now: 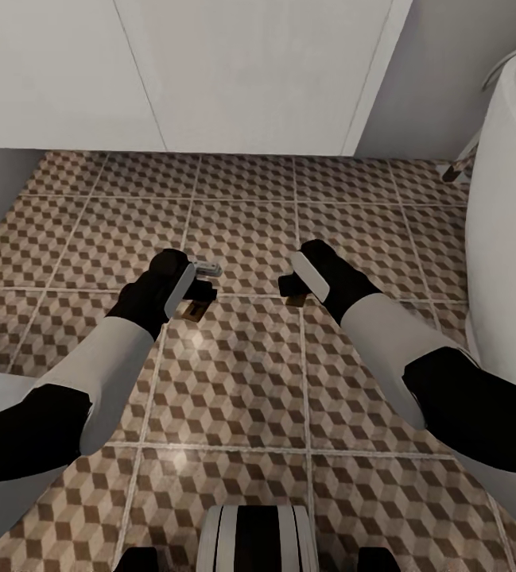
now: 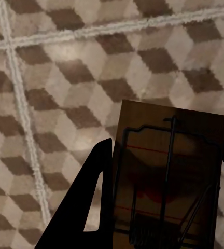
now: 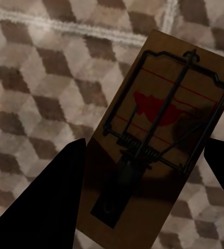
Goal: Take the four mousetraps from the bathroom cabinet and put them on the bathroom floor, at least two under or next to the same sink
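Two mousetraps are out of the cabinet and down at floor level, one at each arm. The left gripper (image 1: 196, 287) has its dark fingers either side of a mousetrap (image 2: 169, 181), apparently closed on it; whether the board already rests on the tiles cannot be told. The right gripper (image 1: 292, 287) has its fingers against the edges of a second mousetrap (image 3: 161, 140), which looks still held between them. By this evidence, two traps remain to be fetched. Cube-patterned tiles with pale grout run ahead of both grippers to a white panelled unit (image 1: 242, 71); a white rounded fixture (image 1: 508, 238) rises outboard of the right arm.
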### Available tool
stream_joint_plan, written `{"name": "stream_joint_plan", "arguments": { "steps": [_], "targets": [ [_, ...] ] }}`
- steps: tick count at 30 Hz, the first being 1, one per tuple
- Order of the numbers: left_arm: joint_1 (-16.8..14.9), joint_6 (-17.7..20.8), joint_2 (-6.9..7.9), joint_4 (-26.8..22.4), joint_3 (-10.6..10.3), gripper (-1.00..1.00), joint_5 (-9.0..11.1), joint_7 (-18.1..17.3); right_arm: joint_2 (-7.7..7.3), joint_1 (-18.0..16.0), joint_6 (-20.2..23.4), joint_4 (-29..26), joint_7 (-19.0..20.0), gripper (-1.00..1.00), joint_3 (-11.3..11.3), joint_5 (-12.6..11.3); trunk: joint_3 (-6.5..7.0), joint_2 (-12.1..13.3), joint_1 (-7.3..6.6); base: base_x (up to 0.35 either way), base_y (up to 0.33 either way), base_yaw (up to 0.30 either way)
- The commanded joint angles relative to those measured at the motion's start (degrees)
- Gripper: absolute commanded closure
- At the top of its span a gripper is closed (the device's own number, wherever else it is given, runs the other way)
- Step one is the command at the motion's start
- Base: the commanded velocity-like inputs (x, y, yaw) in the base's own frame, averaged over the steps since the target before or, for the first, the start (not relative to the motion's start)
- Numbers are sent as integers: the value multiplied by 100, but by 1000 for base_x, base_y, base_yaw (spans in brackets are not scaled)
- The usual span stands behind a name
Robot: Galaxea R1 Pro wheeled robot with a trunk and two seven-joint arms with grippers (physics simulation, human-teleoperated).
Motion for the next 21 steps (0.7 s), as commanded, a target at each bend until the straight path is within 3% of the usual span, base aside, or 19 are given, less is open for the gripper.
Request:
{"name": "stream_joint_plan", "arguments": {
  "steps": [1, 4, 13, 21],
  "targets": [
    [-17, 19, 3, -8, -18, 100, 54, 51, 0, -21, 12, 0, -49, 100, 17, -50, -26, -3, 1, 0, 0, 0],
    [-71, 19, 2, -3, -18, 100, 54, 51, 0, -78, 11, 9, -47, 100, 18, -50, -93, -7, 9, 0, 0, 0],
    [-184, 19, 2, -18, -18, 100, 62, 58, 0, -282, 6, 85, -40, 100, 17, -50, -93, -7, 9, 0, 0, 0],
    [-256, 19, 3, -27, -18, 100, 68, 60, 0, -422, 5, 101, -40, 100, 19, -51, -226, -15, 24, 0, 0, 0]
  ]
}}
